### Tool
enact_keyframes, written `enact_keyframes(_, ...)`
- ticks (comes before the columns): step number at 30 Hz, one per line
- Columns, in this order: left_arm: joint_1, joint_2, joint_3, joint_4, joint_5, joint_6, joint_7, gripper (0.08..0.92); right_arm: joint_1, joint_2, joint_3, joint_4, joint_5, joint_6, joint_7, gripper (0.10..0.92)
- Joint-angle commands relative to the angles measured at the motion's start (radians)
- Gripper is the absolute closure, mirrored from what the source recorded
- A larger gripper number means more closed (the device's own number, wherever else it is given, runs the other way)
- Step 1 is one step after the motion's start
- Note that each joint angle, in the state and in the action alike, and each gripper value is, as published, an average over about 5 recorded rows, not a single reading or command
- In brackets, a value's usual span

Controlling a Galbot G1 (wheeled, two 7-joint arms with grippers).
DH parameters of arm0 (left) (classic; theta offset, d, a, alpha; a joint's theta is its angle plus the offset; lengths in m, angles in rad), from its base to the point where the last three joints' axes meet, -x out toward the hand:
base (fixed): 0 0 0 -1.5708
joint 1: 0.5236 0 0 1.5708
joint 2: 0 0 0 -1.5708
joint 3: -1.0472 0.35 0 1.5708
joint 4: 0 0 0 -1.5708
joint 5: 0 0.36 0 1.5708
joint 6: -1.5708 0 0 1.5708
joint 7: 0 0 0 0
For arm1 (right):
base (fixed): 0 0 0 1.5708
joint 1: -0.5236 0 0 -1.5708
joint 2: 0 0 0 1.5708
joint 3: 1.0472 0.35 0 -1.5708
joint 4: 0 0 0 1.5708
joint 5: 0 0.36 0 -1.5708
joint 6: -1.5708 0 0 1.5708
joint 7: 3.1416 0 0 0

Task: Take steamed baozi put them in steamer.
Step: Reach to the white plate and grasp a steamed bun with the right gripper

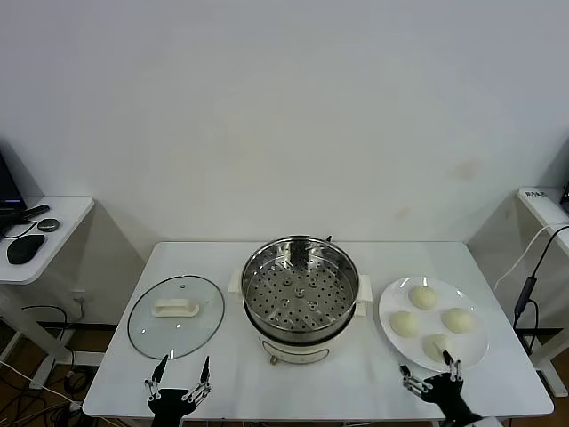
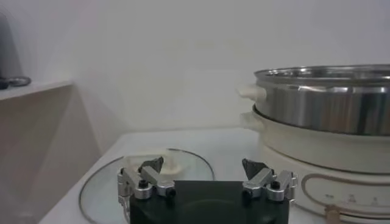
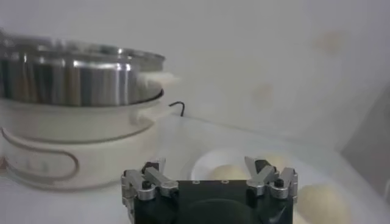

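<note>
Both tools sit low at the near edge of the white surface (image 1: 373,374) in the head view. Left tool (image 1: 180,378) has its fingers spread wide and holds nothing; the glass lid (image 1: 176,316) lies flat just beyond it. Right tool (image 1: 431,374) is also spread wide and empty, with its fingertips just at the near rim of the white plate (image 1: 388,307). On that plate rest four steamed baozi (image 1: 423,297), one of them right beside the right tool's fingers. Between the two tools, farther back on the surface, stands the steamer (image 1: 300,298), its perforated steel basket bare inside.

From the left wrist view, the left tool (image 2: 202,167) shows both fingers set well apart over the surface, nothing between them. Just ahead of it lies the glass lid (image 2: 106,189) with its pale handle, and off to the tool's side rises the steamer (image 2: 326,115), steel pot on a white base.

From the right wrist view, the right tool (image 3: 208,169) is likewise wide open and empty. Ahead of it the white plate (image 3: 201,163) carries the steamed baozi (image 3: 323,201), near the fingers though contact cannot be told. Beyond and to one side stands the steamer (image 3: 73,122).
</note>
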Motion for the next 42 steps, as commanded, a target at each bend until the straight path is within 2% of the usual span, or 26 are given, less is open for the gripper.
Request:
enact_keyframes(1,-0.022,0.003,-0.004,0.012,0.046,-0.021,0.009,0.177,0.173,-0.369,0.079,-0.057,-0.334,-0.153,-0.177,0.203)
enact_keyframes(9,-0.026,0.002,-0.031,0.004,0.076,-0.024,0.004,0.177,0.464,-0.623,-0.032,-0.228,-0.468,-0.128,-0.511,0.203)
enact_keyframes(13,-0.018,-0.002,-0.038,-0.003,0.093,-0.024,0.001,0.177,0.627,-0.699,-0.159,-0.304,-0.498,-0.121,-0.717,0.203)
enact_keyframes(16,-0.015,-0.007,-0.038,-0.008,0.102,-0.025,-0.001,0.177,0.796,-0.717,-0.302,-0.386,-0.518,-0.109,-0.776,0.203)
enact_keyframes(22,-0.017,-0.013,-0.04,-0.013,0.119,-0.026,-0.004,0.177,1.206,-0.664,-0.696,-0.588,-0.488,-0.07,-0.882,0.203)
enact_keyframes(29,-0.021,-0.015,-0.048,-0.011,0.126,-0.028,-0.005,0.177,1.54,-0.495,-1.045,-0.815,-0.436,-0.023,-0.96,0.203)
enact_keyframes(34,-0.025,-0.019,-0.053,-0.009,0.129,-0.025,-0.005,0.177,1.613,-0.399,-1.149,-0.93,-0.493,-0.013,-1.013,0.203)
enact_keyframes(42,-0.021,-0.027,-0.053,-0.011,0.138,-0.026,-0.005,0.177,1.599,-0.372,-1.17,-0.965,-0.533,-0.047,-1.012,0.203)
